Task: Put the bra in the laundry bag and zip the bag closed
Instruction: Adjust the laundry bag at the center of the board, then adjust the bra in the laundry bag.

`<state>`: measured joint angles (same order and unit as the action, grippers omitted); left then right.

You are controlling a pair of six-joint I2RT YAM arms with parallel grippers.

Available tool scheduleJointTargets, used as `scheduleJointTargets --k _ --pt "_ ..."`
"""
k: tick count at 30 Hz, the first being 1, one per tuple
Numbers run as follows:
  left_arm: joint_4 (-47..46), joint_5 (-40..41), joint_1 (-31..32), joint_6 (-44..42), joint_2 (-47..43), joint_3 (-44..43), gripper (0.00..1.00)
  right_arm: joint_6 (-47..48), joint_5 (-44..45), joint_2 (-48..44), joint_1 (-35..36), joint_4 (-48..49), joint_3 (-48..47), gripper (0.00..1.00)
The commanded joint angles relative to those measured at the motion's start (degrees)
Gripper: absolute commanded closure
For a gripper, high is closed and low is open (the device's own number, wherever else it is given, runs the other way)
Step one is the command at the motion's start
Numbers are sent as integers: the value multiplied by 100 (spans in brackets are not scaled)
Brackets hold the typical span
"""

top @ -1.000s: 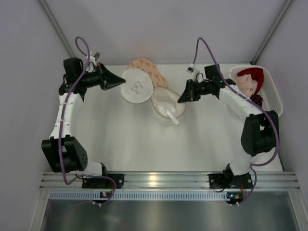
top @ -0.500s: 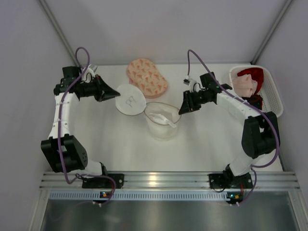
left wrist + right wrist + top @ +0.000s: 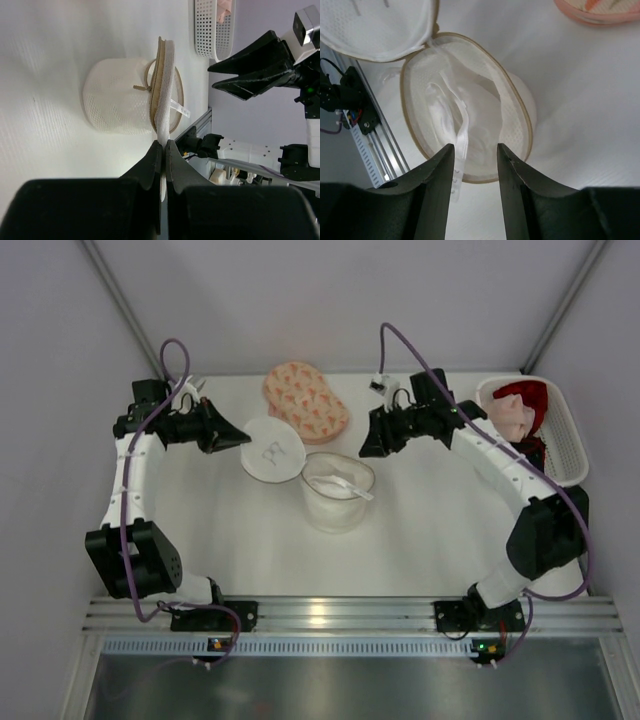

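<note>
While the left gripper pinches the edge of the round lid, the right gripper hangs empty, jaws parted, just above the open laundry bag. In front of those jaws the white bra lies inside, its strap trailing over the rim.

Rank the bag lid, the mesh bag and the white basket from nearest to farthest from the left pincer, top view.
1. Bag lid, pinched in the left pincer itself.
2. Mesh bag, table centre, beyond the lid.
3. White basket, far right edge.
</note>
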<state>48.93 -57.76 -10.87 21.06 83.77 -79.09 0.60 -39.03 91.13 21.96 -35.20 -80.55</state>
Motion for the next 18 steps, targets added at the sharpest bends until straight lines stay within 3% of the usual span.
scheduleJointTargets --k 1,5,12,15,18 --pt "29 -201 24 -190 -185 -10 100 545 86 149 554 -346 -215 60" --pt "47 -209 33 -190 -168 -28 100 1073 694 536 1161 -759 -452 60" --pt "47 -254 50 -225 -194 -19 100 1478 1134 1028 1329 -971 -689 55" --pt "47 -219 41 -260 -185 -10 100 1609 1047 1196 1425 -1191 -786 60" --pt "47 -245 41 -278 -159 -19 100 1601 1011 1135 1522 -1016 -795 81"
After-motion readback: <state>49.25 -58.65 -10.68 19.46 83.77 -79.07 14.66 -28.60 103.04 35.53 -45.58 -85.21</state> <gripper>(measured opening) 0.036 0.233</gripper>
